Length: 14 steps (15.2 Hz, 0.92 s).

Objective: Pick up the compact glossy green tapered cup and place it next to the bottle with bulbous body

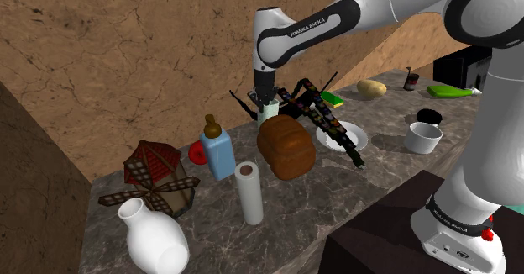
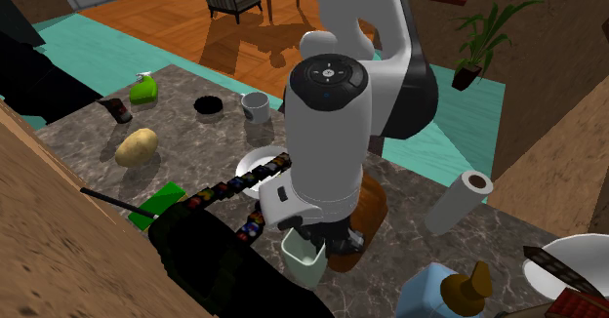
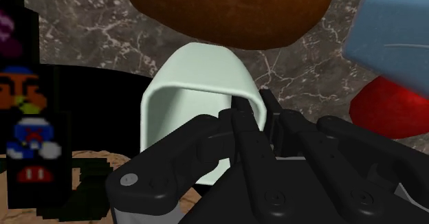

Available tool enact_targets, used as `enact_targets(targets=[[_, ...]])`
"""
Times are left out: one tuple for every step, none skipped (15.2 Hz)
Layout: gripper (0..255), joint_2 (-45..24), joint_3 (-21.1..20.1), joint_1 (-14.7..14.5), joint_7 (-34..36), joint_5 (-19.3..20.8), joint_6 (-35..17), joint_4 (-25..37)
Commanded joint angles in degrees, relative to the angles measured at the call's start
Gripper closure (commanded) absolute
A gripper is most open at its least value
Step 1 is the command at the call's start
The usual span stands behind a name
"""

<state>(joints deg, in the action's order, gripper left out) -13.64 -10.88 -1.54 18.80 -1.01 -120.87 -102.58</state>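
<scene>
The cup (image 1: 269, 109) is small, pale green and tapered, standing at the back of the marble counter behind the bread loaf (image 1: 285, 146). My gripper (image 1: 267, 96) comes down on it from above and is shut on its rim wall. In the wrist view one side of the cup (image 3: 196, 85) is clasped between the gripper (image 3: 253, 113) fingers. The second exterior view has the cup (image 2: 304, 258) hanging just under the gripper (image 2: 317, 233); I cannot tell whether its base touches the counter. The white bulbous bottle (image 1: 155, 240) stands at the counter's near left corner.
A blue bottle with a brown cap (image 1: 217, 150), a red object (image 1: 198, 153), a windmill model (image 1: 155, 176) and a paper towel roll (image 1: 249, 192) lie between cup and white bottle. A black patterned rack (image 1: 315, 104), plate (image 1: 348, 136), white mug (image 1: 422, 136) and potato (image 1: 371, 87) are to the right.
</scene>
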Motion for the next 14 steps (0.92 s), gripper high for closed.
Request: enact_targets(targets=[[255,0.5,0.0,0.0,0.0,-0.1,1.4,1.0],[255,0.7,0.0,0.0,0.0,-0.1,2.1,1.5],[255,0.9,0.0,0.0,0.0,-0.1,2.9,2.0],[255,1.0,-0.1,0.0,0.1,-0.2,3.6,2.6],[255,1.2,-0.1,0.0,0.1,-0.2,4.3,3.1],[255,1.4,-0.1,0.1,0.1,-0.2,5.0,3.7],[255,1.5,-0.1,0.1,0.1,-0.2,5.7,4.3],[255,1.6,-0.1,0.1,0.1,-0.2,6.5,4.8],[255,1.8,-0.1,0.1,0.1,-0.3,7.2,5.5],[255,1.9,-0.1,0.1,0.2,-0.3,7.9,6.1],[255,2.0,-0.1,0.1,0.2,-0.3,8.7,6.7],[255,2.1,-0.1,0.1,0.2,-0.3,9.4,7.4],[255,2.1,-0.1,0.1,0.2,-0.3,10.1,8.1],[255,2.2,-0.1,0.1,0.3,-0.3,10.9,8.8]])
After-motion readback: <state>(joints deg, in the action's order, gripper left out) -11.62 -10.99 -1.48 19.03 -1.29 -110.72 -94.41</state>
